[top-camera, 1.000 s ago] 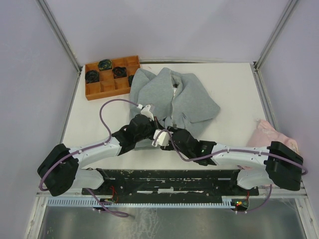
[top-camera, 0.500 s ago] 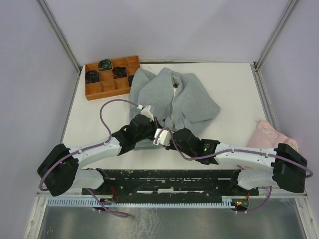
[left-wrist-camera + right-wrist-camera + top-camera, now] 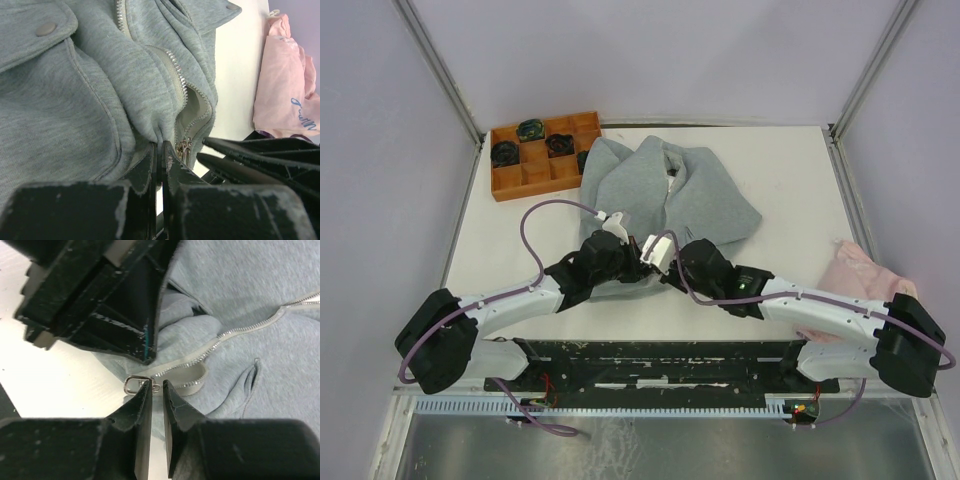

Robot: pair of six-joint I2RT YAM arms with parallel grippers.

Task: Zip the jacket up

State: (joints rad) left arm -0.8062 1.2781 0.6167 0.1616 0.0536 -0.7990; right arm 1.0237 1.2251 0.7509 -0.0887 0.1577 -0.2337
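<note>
The light grey jacket (image 3: pixel 695 195) lies on the white table with its hood to the far side and its front zipper partly open. My left gripper (image 3: pixel 632 265) is shut on the jacket's bottom hem (image 3: pixel 150 125), just left of the zipper. My right gripper (image 3: pixel 658 268) meets it from the right. In the right wrist view its jaws (image 3: pixel 156 386) stand nearly together over the small link of the silver zipper pull (image 3: pixel 134 385), whose ring sticks out on the left. The slider also shows in the left wrist view (image 3: pixel 185 147), with the right fingers (image 3: pixel 240 150) beside it.
An orange compartment tray (image 3: pixel 525 175) with dark items stands at the far left, touching the jacket's shoulder. A pale pink cloth (image 3: pixel 865 270) lies at the table's right edge, next to the right arm. Grey walls and metal posts ring the table.
My right arm has risen a little and its gripper has nearly closed beside the left gripper. The left arm and the jacket have stayed put.
</note>
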